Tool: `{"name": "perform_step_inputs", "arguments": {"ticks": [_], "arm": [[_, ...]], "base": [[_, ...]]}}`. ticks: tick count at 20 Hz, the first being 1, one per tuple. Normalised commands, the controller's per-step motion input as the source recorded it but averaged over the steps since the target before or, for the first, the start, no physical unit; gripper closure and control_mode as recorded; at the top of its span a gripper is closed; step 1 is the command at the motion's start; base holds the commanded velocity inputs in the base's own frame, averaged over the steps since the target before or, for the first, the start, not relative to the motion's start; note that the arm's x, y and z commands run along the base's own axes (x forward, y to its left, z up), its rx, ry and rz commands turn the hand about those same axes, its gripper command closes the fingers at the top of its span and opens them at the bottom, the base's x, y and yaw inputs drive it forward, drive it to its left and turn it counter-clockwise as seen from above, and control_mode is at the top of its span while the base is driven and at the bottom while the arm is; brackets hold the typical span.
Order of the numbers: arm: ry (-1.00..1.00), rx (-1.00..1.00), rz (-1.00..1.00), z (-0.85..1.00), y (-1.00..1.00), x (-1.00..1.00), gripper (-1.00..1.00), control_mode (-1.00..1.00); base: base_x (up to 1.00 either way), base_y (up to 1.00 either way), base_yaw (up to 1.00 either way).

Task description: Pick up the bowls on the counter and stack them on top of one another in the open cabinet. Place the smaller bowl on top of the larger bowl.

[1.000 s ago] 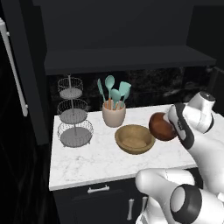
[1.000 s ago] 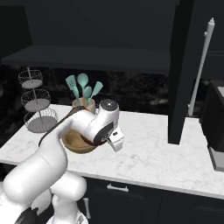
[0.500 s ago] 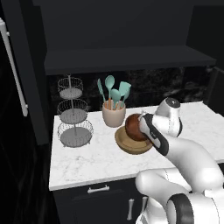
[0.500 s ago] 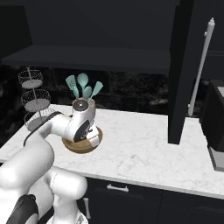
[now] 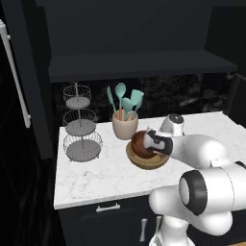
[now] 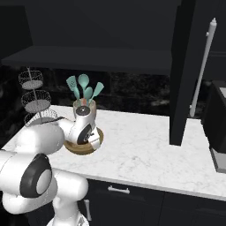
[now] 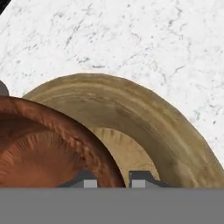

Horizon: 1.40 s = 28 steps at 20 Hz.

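Jaws clenched on smaller bowl rim (one fingertip outside), bowl tilted over larger bowl.

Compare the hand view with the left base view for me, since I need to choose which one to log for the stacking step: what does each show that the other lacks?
Hand view: the gripper pinching the rim of the small brown bowl, and the bare inside of the tan bowl.

Left base view: the wire basket stand, the cup of teal spatulas, and the dark cabinet shelf above, with no bowl on it.

Both: the brown bowl held over the tan bowl on the white marble counter.
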Motion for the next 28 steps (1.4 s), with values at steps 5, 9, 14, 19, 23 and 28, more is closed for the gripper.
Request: {"name": "perform_step_inputs", "arguments": {"ticks": [5,9,14,19,23,28], "arm": [[0.02,0.0,-0.01,-0.05,0.02,0.3,-1.0,-1.0],[0.0,0.07,0.0,0.5,-0.03,-0.04,-1.0,-1.0],[0.07,0.09,0.0,0.7,-0.39,-0.48,-1.0,-1.0],[0.18,-0.01,0.06,-0.17,-0.2,-0.05,-1.0,-1.0],[0.13,-0.07,0.11,-0.49,0.11,0.0,-1.0,-1.0],[0.12,-0.08,0.11,-0.65,0.33,0.0,-1.0,-1.0]], "base": [[0.0,0.0,0.0],[0.0,0.0,0.0],[0.0,0.0,0.0],[0.0,0.0,0.0],[0.0,0.0,0.0],[0.0,0.0,0.0]]}}
